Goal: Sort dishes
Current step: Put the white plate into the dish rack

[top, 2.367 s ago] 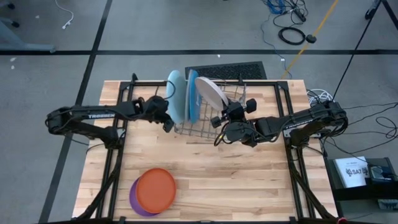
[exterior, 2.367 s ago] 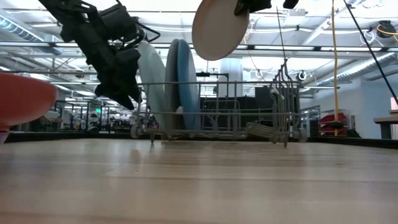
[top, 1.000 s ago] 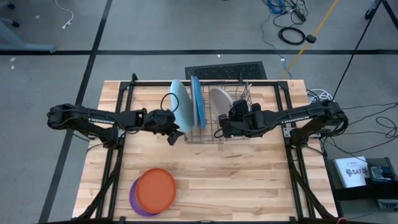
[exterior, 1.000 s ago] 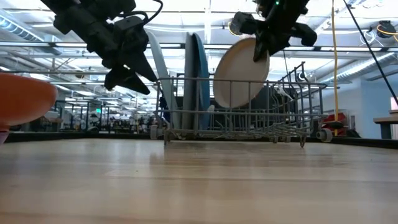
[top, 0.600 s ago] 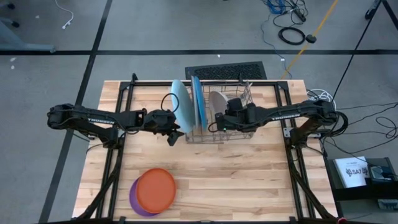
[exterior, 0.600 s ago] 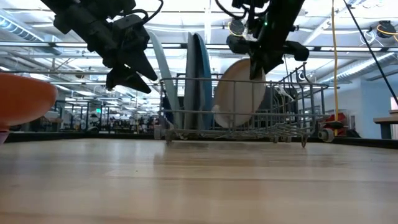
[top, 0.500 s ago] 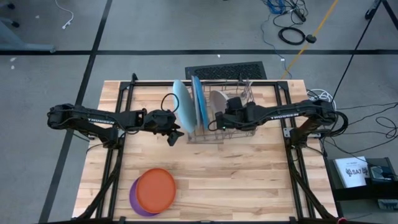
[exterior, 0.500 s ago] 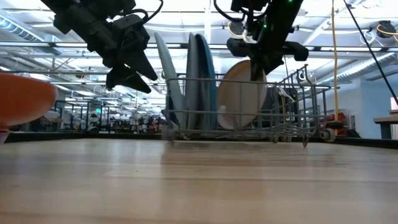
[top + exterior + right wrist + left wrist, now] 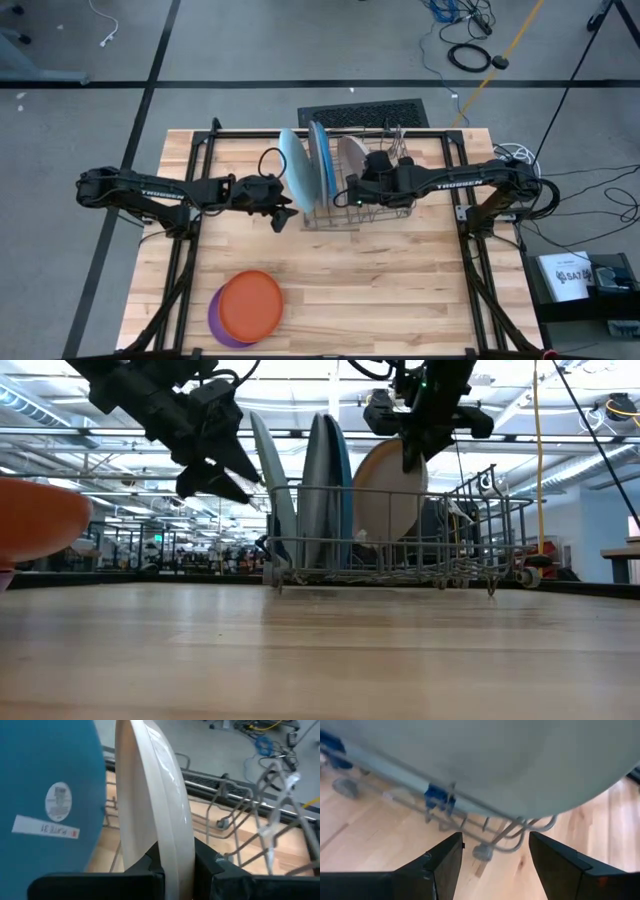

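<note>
Now the off-white plate (image 9: 160, 815) stands on its edge in the wire rack (image 9: 375, 205), pinched tight between the right jaws (image 9: 176, 862). Just beside it stand the blue plates (image 9: 318, 165). The left jaws (image 9: 495, 851) hang open near the rack, holding nothing.

Four plates (image 9: 293, 170), one rack (image 9: 380, 215)

Left gripper (image 9: 281, 212) spread, right gripper (image 9: 360, 190) clamped

Grey wire dish rack (image 9: 372, 200) on the wooden table (image 9: 400, 290), black floor mat (image 9: 362, 113) just behind.
</note>
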Action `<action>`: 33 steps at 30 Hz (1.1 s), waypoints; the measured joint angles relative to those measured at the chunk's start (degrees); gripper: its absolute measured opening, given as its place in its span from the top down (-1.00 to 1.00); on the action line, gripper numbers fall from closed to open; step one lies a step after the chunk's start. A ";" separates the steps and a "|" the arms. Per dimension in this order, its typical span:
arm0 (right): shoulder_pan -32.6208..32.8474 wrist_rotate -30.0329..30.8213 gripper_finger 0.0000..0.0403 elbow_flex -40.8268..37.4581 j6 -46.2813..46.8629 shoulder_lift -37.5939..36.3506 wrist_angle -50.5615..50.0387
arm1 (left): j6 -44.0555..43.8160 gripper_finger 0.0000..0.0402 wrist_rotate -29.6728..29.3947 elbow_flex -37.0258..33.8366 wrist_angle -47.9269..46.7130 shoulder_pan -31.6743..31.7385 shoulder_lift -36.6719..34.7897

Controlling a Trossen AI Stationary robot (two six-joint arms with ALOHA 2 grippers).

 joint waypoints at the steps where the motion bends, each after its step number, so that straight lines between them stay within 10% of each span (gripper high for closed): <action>1: 0.17 0.52 0.82 0.27 0.98 0.00 -1.34 | 0.02 -0.15 -0.01 0.00 0.82 0.00 0.00; 19: 1.52 6.98 0.82 3.99 5.45 7.98 -2.19 | 1.48 -0.15 -0.84 0.02 3.31 0.00 0.00; 33: 3.65 8.81 0.82 22.39 17.45 20.40 -29.42 | 1.89 -0.14 -1.70 0.02 3.46 0.17 -0.01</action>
